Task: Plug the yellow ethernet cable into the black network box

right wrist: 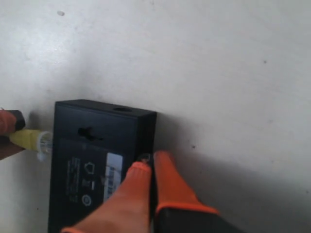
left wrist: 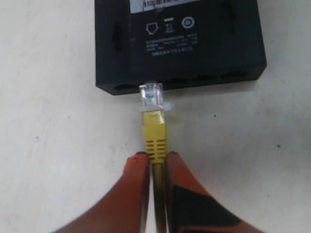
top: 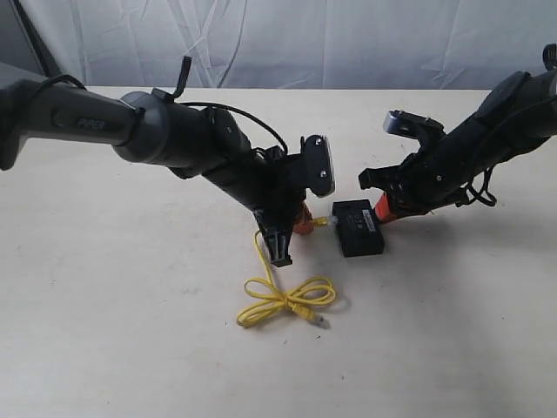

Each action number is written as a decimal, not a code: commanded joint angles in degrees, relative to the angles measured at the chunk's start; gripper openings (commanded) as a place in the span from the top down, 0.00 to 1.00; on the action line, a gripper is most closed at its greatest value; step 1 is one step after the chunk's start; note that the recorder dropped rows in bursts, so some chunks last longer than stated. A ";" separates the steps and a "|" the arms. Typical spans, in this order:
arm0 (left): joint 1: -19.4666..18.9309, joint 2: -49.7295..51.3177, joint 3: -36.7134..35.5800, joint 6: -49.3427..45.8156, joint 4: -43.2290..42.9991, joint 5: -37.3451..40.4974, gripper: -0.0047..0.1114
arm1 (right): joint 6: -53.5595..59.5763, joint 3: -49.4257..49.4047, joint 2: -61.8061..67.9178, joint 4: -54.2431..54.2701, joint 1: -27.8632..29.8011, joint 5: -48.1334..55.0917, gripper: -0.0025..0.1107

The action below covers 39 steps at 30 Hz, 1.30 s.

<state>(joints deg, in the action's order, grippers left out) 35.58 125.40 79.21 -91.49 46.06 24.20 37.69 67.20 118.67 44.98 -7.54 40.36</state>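
My left gripper [left wrist: 156, 162] pinches the yellow ethernet cable [left wrist: 155, 133] just behind its plug [left wrist: 151, 94]. The plug tip touches the port side of the black network box [left wrist: 194, 53], but is not pushed in yet. My right gripper [right wrist: 148, 165], squeezed closed, leans on the box.

Exterior cam's high and back, looking down on the whole table [top: 113, 340]; wrist cams sit super close, facing the black network box [top: 358, 228] from opposite sides.

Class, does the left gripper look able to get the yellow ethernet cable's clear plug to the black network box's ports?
Likely yes: the left gripper pinches the yellow ethernet cable behind its clear plug, whose tip sits at the ports of the flat black network box; nothing between.
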 commanded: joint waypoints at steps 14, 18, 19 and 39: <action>0.91 0.26 -0.23 9.27 -8.93 -1.27 0.96 | 0.08 -0.10 0.17 2.14 0.13 0.92 0.98; 0.91 0.26 -0.23 10.25 -12.40 -0.63 0.96 | 0.08 -0.10 0.17 2.12 0.13 0.81 0.98; 0.91 0.26 -0.23 10.32 -12.91 -0.63 0.96 | 0.08 -0.10 0.17 2.12 0.13 0.70 0.98; 1.05 -0.06 -0.23 10.64 -14.72 0.34 0.96 | 0.08 -0.10 0.17 2.02 0.13 0.21 0.98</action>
<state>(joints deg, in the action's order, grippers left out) 36.57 124.95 79.31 -81.13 31.36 23.14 37.53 67.20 118.67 46.88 -7.54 40.84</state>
